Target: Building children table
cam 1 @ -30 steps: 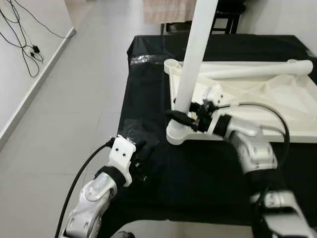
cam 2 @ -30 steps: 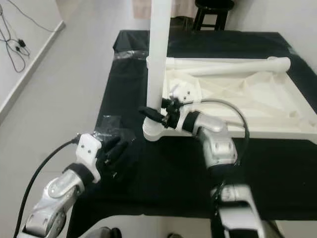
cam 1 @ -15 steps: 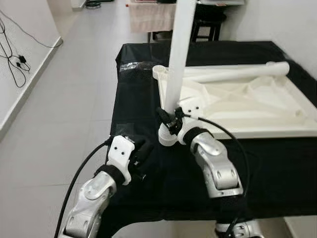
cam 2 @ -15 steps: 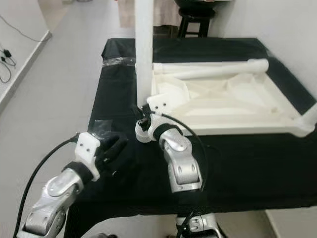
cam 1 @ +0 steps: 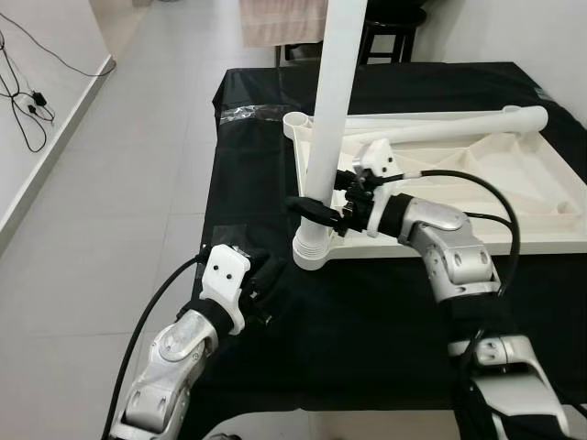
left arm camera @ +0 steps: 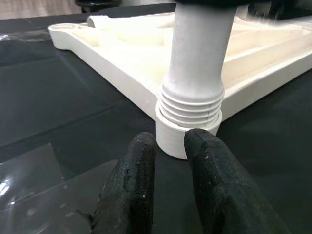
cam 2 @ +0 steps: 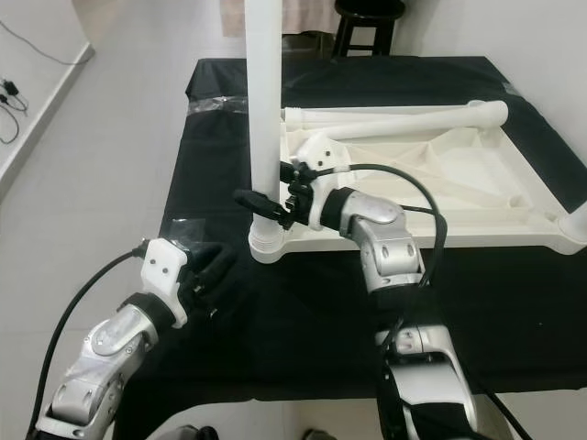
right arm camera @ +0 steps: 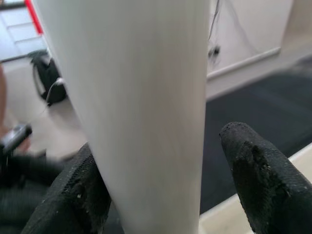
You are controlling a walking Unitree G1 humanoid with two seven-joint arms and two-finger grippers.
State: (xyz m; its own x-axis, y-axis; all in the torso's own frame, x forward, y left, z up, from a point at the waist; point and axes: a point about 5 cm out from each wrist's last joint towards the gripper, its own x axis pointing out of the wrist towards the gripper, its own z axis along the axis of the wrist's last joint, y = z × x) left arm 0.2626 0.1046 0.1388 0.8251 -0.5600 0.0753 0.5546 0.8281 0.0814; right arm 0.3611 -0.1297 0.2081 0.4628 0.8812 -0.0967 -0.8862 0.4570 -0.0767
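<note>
Currently on the black worktop [cam 1: 385, 321]: one white tabletop [cam 1: 477, 183], lying upside down, underside ribs showing. One leg [cam 1: 332, 119] stands upright in the near-left corner socket [cam 1: 312, 252], long axis vertical, thread rings visible just above the socket rim. Second leg [cam 1: 440, 128] lies loose along the tabletop's far edge.

Right gripper [cam 1: 323, 207]: fingers set either side of the upright leg low down, a gap showing at one finger in the right wrist view; firm grip cannot be confirmed.

Left gripper [left arm camera: 168, 141]: fingers nearly together, holding nothing, resting on the worktop just beside the socket.

Judgement: right arm is on the leg; any turning goes about the vertical axis.
</note>
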